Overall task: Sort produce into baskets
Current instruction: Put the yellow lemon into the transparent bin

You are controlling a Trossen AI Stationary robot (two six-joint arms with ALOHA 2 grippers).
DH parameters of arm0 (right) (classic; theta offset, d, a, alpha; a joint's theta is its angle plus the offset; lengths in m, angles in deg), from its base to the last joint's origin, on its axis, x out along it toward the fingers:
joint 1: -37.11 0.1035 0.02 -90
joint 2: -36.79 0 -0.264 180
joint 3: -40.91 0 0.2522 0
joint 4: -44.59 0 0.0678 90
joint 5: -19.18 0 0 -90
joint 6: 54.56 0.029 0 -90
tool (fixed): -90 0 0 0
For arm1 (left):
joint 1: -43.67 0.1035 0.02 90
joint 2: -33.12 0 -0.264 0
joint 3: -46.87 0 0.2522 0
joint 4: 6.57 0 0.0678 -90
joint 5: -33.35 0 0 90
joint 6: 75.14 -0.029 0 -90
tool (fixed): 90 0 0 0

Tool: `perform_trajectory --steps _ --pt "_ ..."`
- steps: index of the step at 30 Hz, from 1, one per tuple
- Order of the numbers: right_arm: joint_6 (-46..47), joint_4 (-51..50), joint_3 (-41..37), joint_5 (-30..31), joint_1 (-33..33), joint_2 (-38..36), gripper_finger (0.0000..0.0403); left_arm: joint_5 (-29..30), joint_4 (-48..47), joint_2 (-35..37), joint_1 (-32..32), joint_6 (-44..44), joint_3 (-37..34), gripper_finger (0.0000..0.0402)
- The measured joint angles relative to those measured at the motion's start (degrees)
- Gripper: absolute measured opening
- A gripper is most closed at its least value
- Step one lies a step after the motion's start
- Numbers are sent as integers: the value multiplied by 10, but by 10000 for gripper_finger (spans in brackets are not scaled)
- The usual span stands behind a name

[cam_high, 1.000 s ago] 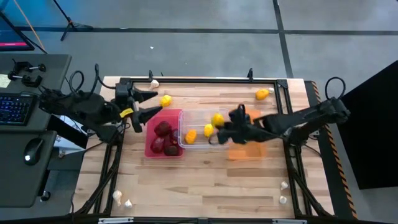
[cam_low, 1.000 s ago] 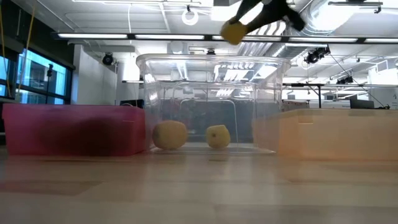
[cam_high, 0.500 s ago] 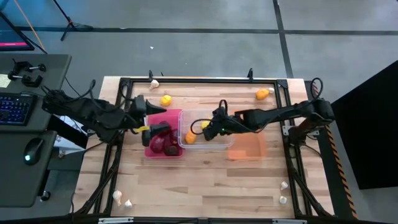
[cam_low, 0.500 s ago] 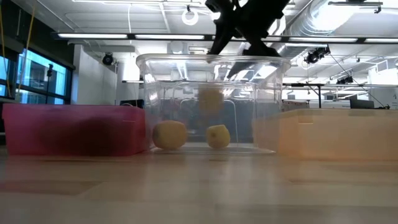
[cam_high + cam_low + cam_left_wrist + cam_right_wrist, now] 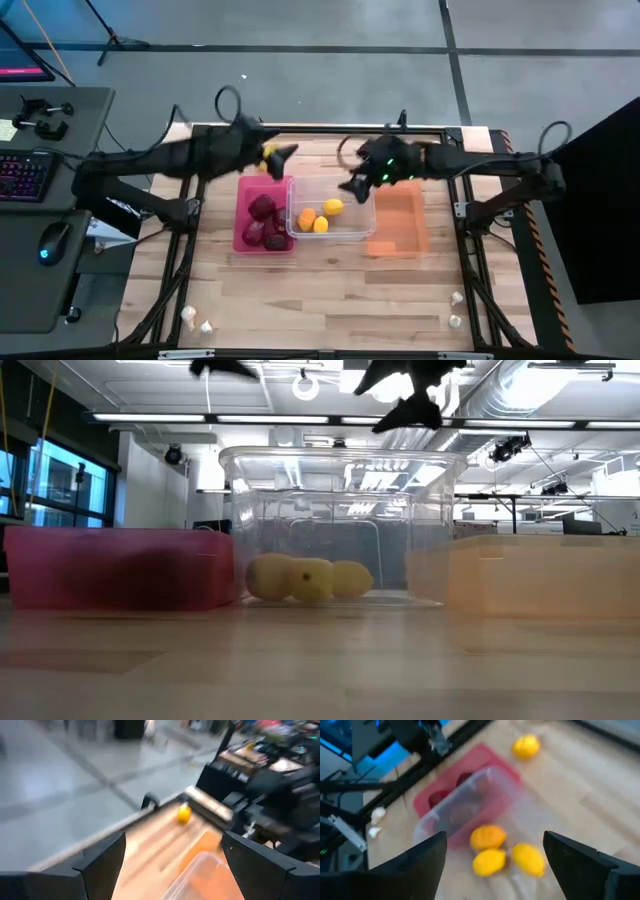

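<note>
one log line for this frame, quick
left claw: open, over loose lemon | right claw: open, above clear tray | tray: three lemons

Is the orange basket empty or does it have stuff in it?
Empty. From above, the orange basket shows only its bare floor, while three lemons sit in the clear basket beside it.

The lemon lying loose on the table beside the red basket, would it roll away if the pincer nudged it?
Probably. The lemon is a smooth oval on flat bare wood, with no wall touching it, so a nudge would likely send it wobbling off. It looks small and firm, so the open left pincer high above it could likely close on it.
</note>
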Motion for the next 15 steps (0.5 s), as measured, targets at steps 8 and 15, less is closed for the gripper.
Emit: perform_trajectory --steps 8,15 --pt "-86 6 0 10 -57 -50 319 -151 -231 -70 230 74 0 319" --pt "-36 12 0 27 -62 -38 319 -210 -258 -203 306 -3 0 319"
